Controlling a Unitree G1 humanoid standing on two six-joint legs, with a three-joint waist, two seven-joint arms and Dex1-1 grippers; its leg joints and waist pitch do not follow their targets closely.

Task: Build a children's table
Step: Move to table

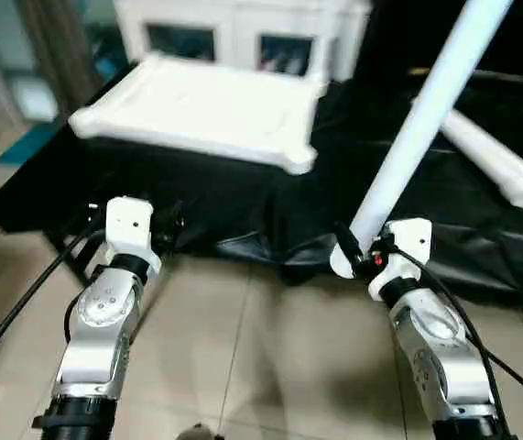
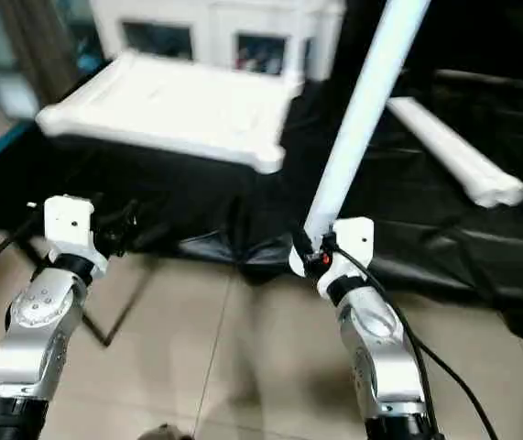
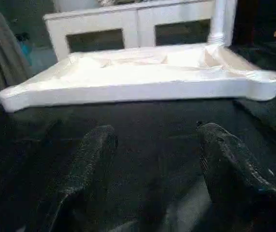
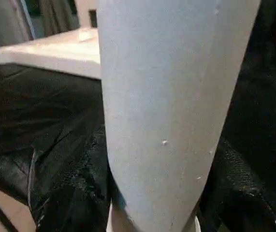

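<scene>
White tabletop (image 1: 197,110) lying underside up on black-draped counter (image 1: 243,206), one leg (image 3: 218,21) already standing in a far corner socket. Two more legs lying loose on the counter to the right. Right end effector (image 1: 364,257) clamped near the bottom end of a long white leg (image 1: 426,115), tilted up and away over the counter. Left end effector (image 3: 152,159) spread wide, holding nothing, aimed at the near tabletop edge. Risks, as judged: long leg levering in a low grip, slipping or swinging into the loose legs; tabletop sliding on the slick cover when pushed. No containers visible.
</scene>
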